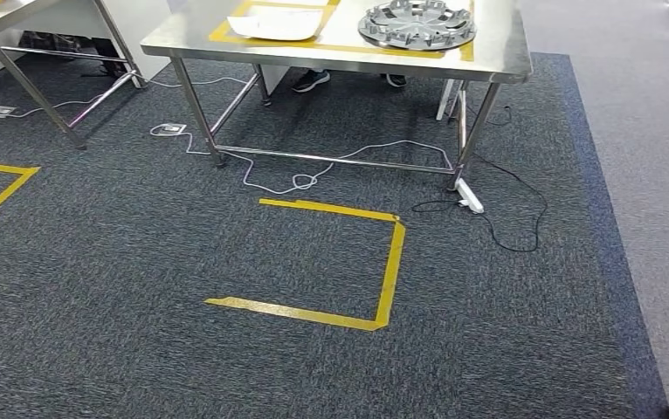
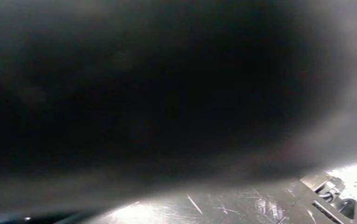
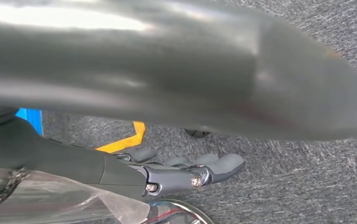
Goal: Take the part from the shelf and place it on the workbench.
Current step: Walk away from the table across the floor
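Round metal part (image 1: 417,24) sits on the steel counter (image 1: 506,61) beside white paper (image 1: 276,24). Right hand (image 3: 186,170), fingers straight, empty; left hand's fingers: can't tell.

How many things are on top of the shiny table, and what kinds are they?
Round grey metal part: 1
White sheet of paper: 1
Total: 2, both lying inside the yellow tape outline on the steel table.
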Tool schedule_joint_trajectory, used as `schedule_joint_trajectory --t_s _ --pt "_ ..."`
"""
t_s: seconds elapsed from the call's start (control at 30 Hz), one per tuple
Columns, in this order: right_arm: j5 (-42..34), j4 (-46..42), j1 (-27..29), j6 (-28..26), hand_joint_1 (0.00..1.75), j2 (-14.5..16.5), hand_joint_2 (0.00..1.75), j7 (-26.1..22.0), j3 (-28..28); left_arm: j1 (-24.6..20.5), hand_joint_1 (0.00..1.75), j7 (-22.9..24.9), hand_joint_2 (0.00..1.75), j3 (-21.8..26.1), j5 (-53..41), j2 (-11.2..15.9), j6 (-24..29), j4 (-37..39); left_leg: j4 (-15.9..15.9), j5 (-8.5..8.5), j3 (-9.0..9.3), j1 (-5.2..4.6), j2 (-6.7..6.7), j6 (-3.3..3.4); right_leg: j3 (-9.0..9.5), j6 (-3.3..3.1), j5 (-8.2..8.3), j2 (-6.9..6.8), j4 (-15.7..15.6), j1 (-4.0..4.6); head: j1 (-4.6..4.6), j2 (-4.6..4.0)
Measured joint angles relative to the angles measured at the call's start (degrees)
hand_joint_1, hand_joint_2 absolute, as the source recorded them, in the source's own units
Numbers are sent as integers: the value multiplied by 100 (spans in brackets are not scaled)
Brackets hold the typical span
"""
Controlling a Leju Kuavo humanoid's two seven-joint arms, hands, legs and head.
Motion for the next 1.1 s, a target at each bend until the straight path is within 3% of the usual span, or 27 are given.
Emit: schedule_joint_trajectory --t_s 0.3,0.47,0.53,0.6,0.63,0.67,0.7,0.73,0.8,0.87,0.93,1.0,1.03,1.1 --pt "90 60 -35 -242 0 -4 0 16 -115 1 0 37 0 -81 71 12 -3 -9 38 -13 -16 -22 0 23 -1 28 16 -1 -3 -22 -2 0" --pt "115 78 -76 -289 0 -8 0 15 -151 0 0 39 0 -101 104 9 -8 -10 -3 40 -52 6 -14 121 4 99 -32 -6 45 -24 1 0" --pt "123 84 -89 -299 0 -14 0 14 -160 -1 0 40 0 -120 110 3 -9 -12 -45 93 -77 38 -37 172 -202 137 -333 33 474 -32 15 0" --pt "128 96 -101 -310 0 -22 0 14 -173 0 0 42 0 -140 111 4 -9 -14 -44 119 -130 39 -79 177 -579 166 -740 63 1294 -46 22 0" --pt "128 103 -104 -315 0 -26 0 14 -182 2 0 44 0 -151 112 5 -9 -15 -42 132 -151 39 -109 167 -723 175 -839 68 1606 -54 21 0" --pt "130 110 -103 -322 0 -31 0 14 -190 2 0 46 0 -160 113 7 -10 -15 -40 145 -167 40 -151 152 -771 176 -823 70 1720 -58 21 0" --pt "131 117 -101 -329 0 -34 0 13 -197 1 0 49 0 -168 113 7 -11 -15 -38 158 -176 41 -200 134 -693 171 -690 81 1574 -61 21 0" --pt "131 121 -100 -335 0 -38 0 12 -201 -2 0 50 0 -174 113 5 -13 -16 -38 171 -180 42 -257 114 -504 155 -479 121 1209 -64 22 0" --pt "132 126 -106 -344 0 -50 0 8 -205 -15 0 50 0 -183 113 0 -15 -20 -33 200 -192 43 -372 62 -68 96 -164 374 351 -66 20 0" --pt "133 133 -113 -348 0 -59 0 4 -207 -27 0 50 0 -190 113 -5 -15 -29 -31 233 -220 53 -469 -12 114 35 -95 521 -30 -48 16 0" --pt "134 139 -114 -352 0 -61 0 3 -211 -26 0 50 0 -193 114 -5 -15 -33 -41 270 -251 76 -566 -94 113 -33 -62 400 -56 -26 18 0" --pt "135 144 -120 -360 0 -62 0 0 -217 -21 0 51 0 -195 115 -1 -15 -35 110 149 -337 84 -452 -153 124 -121 4 252 -111 -38 3 0" --pt "136 149 -118 -366 0 -63 0 -2 -221 -21 0 54 0 -198 115 3 -15 -36 353 -27 -441 84 -335 -178 115 -155 35 168 -139 -51 -14 0" --pt "139 165 -105 -387 0 -63 0 -5 -236 -21 0 62 0 -207 117 6 -16 -38 1127 -499 -756 91 -132 -231 78 -185 50 0 -145 -47 -40 0"
